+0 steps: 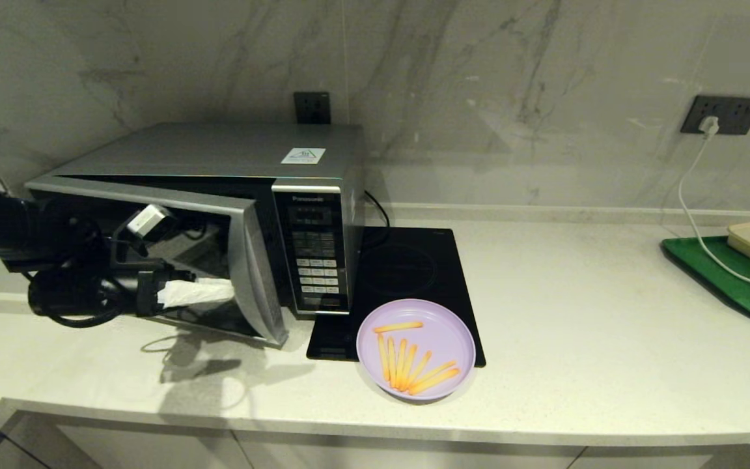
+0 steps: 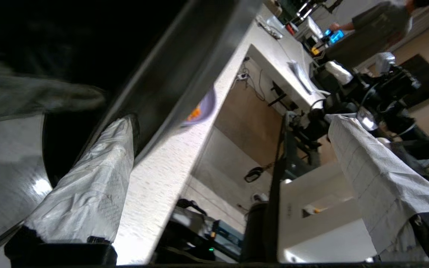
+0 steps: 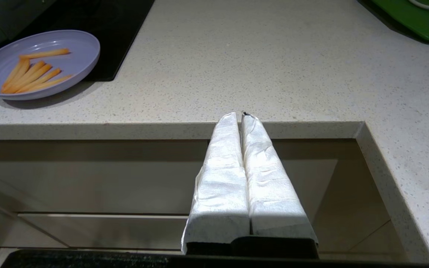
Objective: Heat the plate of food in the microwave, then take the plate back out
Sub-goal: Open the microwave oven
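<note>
Opening the microwave: left hand spread wide, gripping nothing, one padded finger behind the edge of the half-swung door. Plate of food waiting on the desk, lapping the front corner of the black induction hob, just beside the microwave's button panel. Right hand parked above desk level, fingers pressed together, empty. Likely trouble: finger slipping off the smooth door edge, leaving the door part open; or swinging too hard and shifting the whole oven. Door's path looks clear of the plate.
</note>
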Motion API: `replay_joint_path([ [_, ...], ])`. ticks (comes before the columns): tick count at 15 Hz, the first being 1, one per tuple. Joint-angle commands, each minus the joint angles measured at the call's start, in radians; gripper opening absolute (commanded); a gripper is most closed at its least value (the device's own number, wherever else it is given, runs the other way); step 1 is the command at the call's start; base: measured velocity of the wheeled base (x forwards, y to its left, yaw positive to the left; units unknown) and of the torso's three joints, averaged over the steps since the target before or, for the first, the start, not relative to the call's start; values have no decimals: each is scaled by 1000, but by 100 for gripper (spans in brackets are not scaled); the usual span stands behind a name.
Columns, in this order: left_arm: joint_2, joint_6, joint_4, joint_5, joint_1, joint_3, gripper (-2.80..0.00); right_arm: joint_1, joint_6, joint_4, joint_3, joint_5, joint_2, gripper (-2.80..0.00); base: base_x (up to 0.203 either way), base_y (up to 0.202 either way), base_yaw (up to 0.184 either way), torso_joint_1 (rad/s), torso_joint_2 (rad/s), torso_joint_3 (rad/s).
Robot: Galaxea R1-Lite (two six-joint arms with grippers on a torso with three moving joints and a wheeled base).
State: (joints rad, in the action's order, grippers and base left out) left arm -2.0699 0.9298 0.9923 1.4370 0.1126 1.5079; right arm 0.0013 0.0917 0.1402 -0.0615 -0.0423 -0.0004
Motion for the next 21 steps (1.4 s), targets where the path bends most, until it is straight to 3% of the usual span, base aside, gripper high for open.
replay_joint_path([
  [1,119,13,-1,0,41,-126,0,0,0,1,0,-1,0,-280,0,0,0,0,0,0],
  [4,225,15,-5,-32,114,-289,0,0,0,1,0,-1,0,-280,0,0,0,0,0,0],
  [6,272,22,-61,-128,183,-402,0,0,0,1,0,-1,0,-280,0,0,0,0,0,0],
  [10,303,8,-409,-319,367,-560,0,0,0,1,0,-1,-1,-280,0,0,0,0,0,0],
  [14,199,4,-721,-481,512,-610,0,0,0,1,0,-1,-1,-280,0,0,0,0,0,0],
  [16,202,-12,-817,-511,544,-614,0,0,0,1,0,-1,0,-280,0,0,0,0,0,0],
  [21,395,-34,-839,-546,622,-615,0,0,0,1,0,-1,-1,-280,0,0,0,0,0,0],
])
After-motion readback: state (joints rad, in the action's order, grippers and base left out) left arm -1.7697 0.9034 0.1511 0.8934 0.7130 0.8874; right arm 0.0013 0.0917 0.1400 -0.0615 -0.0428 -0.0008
